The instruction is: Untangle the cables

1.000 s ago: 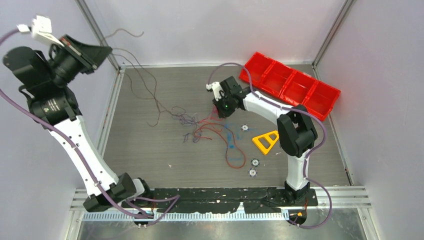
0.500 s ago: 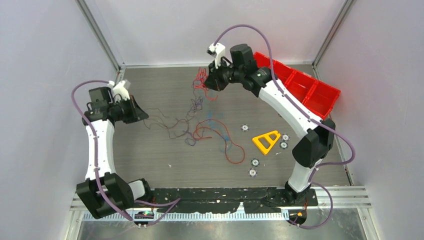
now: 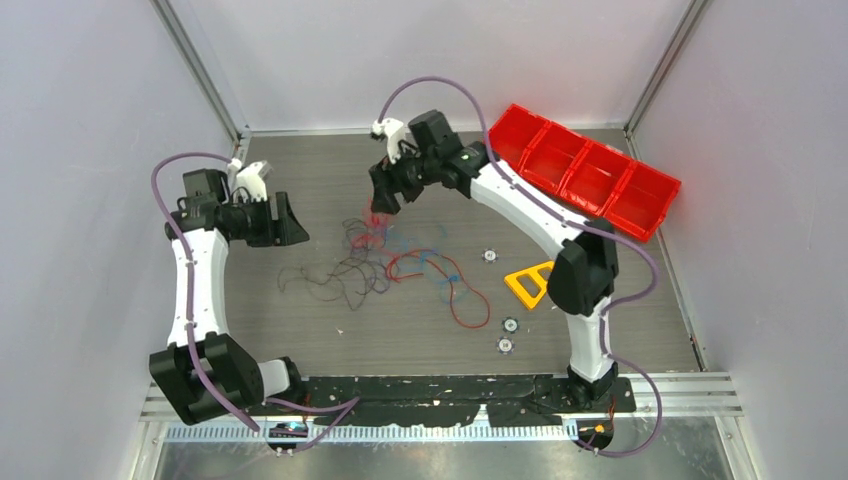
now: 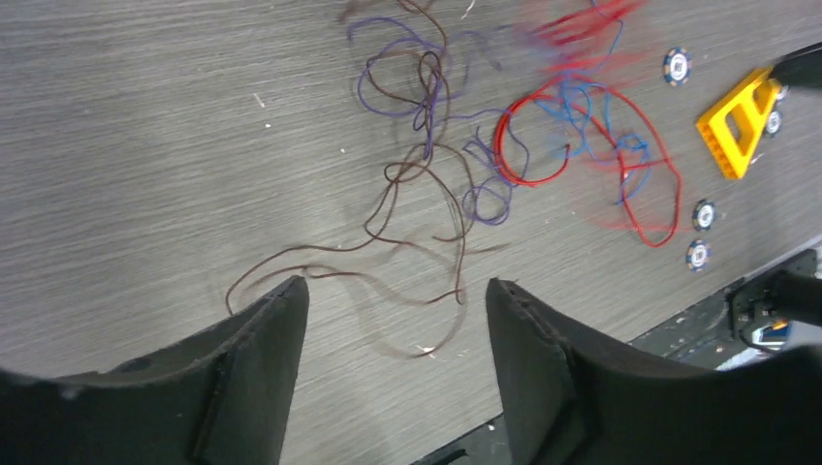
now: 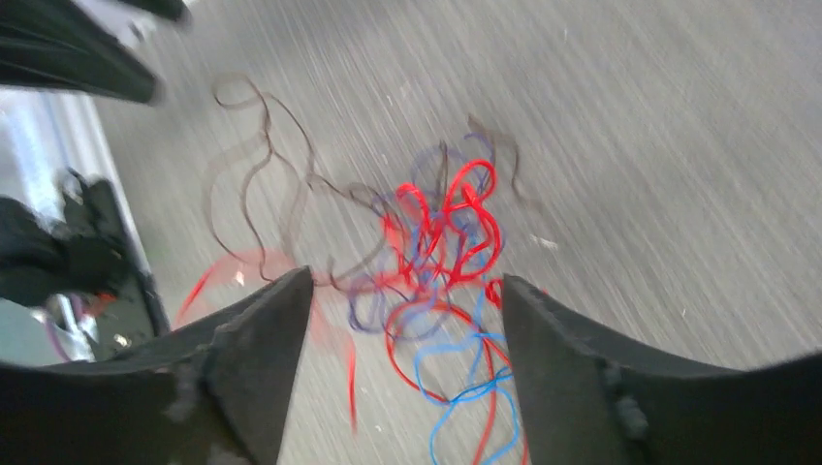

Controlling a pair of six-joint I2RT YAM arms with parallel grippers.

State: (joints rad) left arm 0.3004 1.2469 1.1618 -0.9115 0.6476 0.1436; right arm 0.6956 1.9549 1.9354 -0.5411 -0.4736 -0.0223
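The cables lie loose on the grey table between my two arms. Dark brown strands [image 3: 335, 275] spread to the left, a purple curl [image 3: 362, 236] lies in the middle, and a red loop [image 3: 425, 265] with blue wire [image 3: 447, 272] lies to the right. My left gripper [image 3: 287, 220] is open with nothing between its fingers. In the left wrist view the brown cable [image 4: 388, 199] curls just beyond that gripper [image 4: 395, 289]. My right gripper [image 3: 384, 197] is open above the clump's far end, and blurred red wire [image 5: 454, 225] and blue wire [image 5: 467, 380] show below its jaws [image 5: 403, 284].
A red tray [image 3: 585, 170] with several compartments lies along the far right wall. A yellow triangle piece [image 3: 531, 283] and small round discs [image 3: 509, 325] lie right of the cables. Pale walls close in the table on three sides.
Both grippers have opened and let go of the cables, which dropped onto the table. The right arm swung left and up, while the left arm came down.
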